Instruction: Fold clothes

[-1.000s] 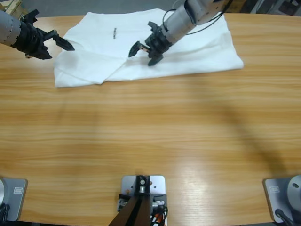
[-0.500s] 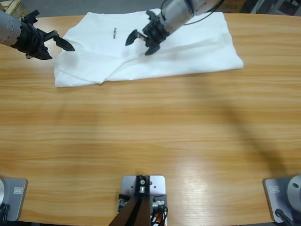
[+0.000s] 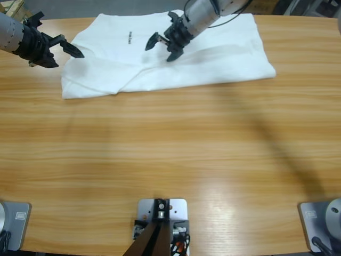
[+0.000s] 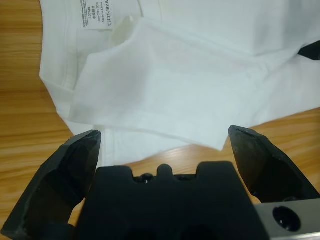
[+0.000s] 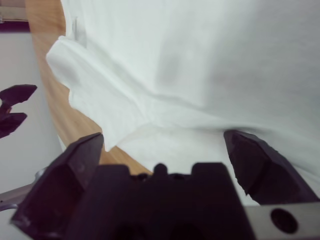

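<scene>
T-shirt point(image 3: 176, 58): white, spread rumpled along the counter's point(image 3: 170, 149) far edge.
Left hand point(image 3: 72, 49): jaws apart, empty, at the shirt's left end.
Right hand point(image 3: 162, 48): jaws apart, empty, above the shirt's middle.

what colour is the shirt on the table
Plain white, with a small dark printed mark near the collar. The T-shirt shows best in the high view.

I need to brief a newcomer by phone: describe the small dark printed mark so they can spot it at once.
Start at the long wooden table and find the white T-shirt spread along its far edge. The small dark printed mark sits on the shirt's left part, between the two black tools. It is the only dark marking on the plain white cloth.
</scene>
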Robot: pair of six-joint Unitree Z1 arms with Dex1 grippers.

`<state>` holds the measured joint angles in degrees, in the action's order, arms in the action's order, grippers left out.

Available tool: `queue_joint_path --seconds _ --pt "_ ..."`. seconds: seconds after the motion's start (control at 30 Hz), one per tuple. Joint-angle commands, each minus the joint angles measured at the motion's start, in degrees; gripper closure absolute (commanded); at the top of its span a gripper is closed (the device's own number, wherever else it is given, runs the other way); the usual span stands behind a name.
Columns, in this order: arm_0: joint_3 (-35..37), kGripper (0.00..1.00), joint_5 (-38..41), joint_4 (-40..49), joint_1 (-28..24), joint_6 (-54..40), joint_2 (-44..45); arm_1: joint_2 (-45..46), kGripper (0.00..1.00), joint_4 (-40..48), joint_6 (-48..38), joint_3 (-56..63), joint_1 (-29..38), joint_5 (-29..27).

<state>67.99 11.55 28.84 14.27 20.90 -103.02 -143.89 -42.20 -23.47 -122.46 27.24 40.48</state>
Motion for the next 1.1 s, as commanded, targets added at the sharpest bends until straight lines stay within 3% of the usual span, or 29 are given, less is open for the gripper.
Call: queue_joint_path --seconds 0.03,0.7,0.9,1.1 --pt "-1.5 0.004 0.3 0.2 -0.4 -0.3 -2.8 -0.6 0.004 -3.7 -0.1 -3.2 0.6 -0.4" --pt "-2.0 0.004 0.4 0.3 -0.6 -0.4 -2.1 -0.6 0.009 -2.8 -1.7 -2.9 7.6 -1.6" --pt "-2.1 0.004 0.4 0.3 -0.8 -0.4 -2.0 4.0 0.009 7.6 -2.6 10.8 7.7 -2.4" --pt "-2.4 0.004 0.4 0.3 -0.9 -0.4 -2.1 2.5 0.009 8.5 -2.8 9.0 7.6 -1.7"
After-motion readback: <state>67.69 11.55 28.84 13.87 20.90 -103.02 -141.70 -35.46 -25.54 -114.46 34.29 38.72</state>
